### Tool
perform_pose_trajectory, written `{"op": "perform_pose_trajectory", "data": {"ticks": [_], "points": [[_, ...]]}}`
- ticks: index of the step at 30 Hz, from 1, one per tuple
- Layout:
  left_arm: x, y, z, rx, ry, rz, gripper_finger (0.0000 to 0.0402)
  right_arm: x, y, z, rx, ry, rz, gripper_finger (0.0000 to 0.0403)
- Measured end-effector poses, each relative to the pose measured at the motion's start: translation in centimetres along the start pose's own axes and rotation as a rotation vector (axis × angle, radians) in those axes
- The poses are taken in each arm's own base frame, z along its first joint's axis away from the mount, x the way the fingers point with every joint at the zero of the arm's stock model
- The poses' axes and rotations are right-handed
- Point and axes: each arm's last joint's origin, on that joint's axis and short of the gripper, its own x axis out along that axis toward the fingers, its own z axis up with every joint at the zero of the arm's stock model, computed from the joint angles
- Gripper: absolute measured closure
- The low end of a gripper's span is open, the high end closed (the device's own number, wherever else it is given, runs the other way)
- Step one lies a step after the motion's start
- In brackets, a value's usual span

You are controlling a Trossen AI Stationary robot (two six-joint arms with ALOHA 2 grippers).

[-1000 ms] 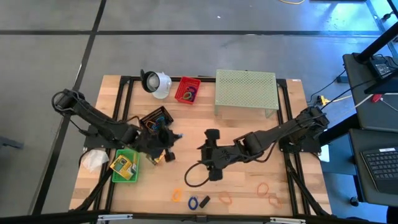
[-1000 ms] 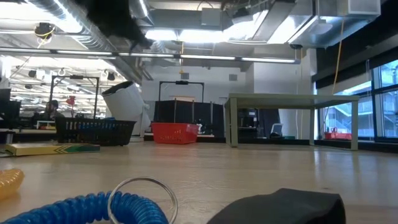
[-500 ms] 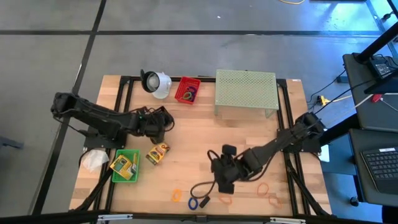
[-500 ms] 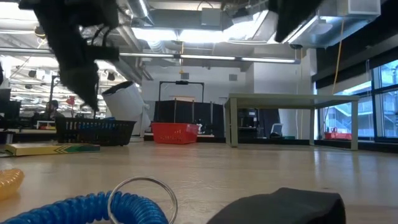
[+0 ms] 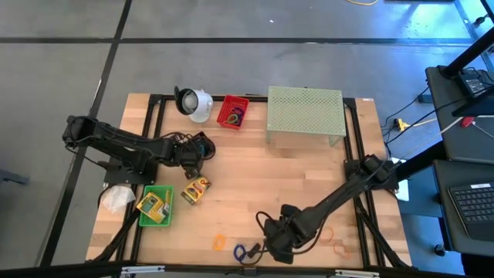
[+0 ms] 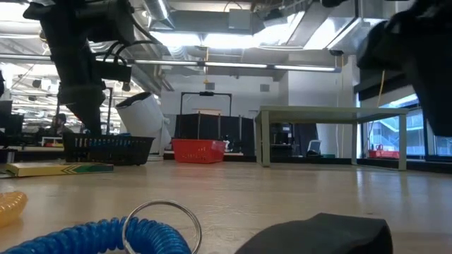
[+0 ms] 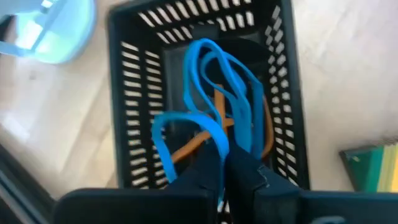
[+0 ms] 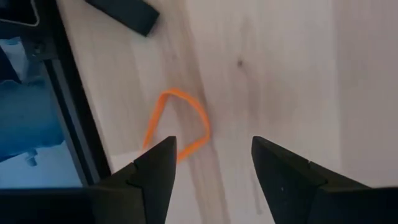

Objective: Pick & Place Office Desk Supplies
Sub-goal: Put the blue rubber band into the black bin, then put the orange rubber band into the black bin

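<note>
Rubber-band loop (image 8: 177, 124), orange, lies on pale wood table (image 5: 255, 177) between the right gripper (image 8: 211, 165)'s parted, empty fingers. Left gripper (image 7: 225, 171), pinched closed, hangs over the black basket (image 7: 134, 112) at centre frame. Ceiling lights glow beyond.

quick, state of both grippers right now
left gripper: shut on the blue rubber band, over the black basket.
right gripper: open, holding nothing, above the orange rubber band.

A grey concrete floor (image 5: 231, 69) is seen around the table; ceiling light strips (image 6: 233, 65) and right-hand windows (image 6: 438, 120) are shown.
</note>
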Motion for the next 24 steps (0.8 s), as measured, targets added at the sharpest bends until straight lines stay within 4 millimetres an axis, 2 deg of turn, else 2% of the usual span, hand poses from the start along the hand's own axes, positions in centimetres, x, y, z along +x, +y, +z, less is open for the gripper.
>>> {"op": "perform_pose_trajectory", "data": {"ticks": [4,10,14,17,24], "points": [[0.0,-0.1,-0.1,0.001,0.033,-0.046,0.0361,0.8,0.4,-0.3,0.020,0.041,0.017,0.0193],[-0.7,-0.2,0.4,0.001,0.057,-0.088,0.0305,0.9,0.6,-0.6,0.025,0.057,0.027,0.0193],[-2.4,0.2,1.4,0.007,0.047,-0.048,0.0272,0.9,0.9,-0.9,-0.037,0.042,0.021,0.0193],[-4.0,0.5,2.5,0.002,0.036,-0.049,0.0256,0.9,1.2,-0.6,-0.083,-0.034,0.009,0.0193],[-7.3,1.1,4.6,-0.005,-0.016,-0.082,0.0253,1.7,1.5,-0.3,-0.170,-0.073,0.005,0.0193]]}}
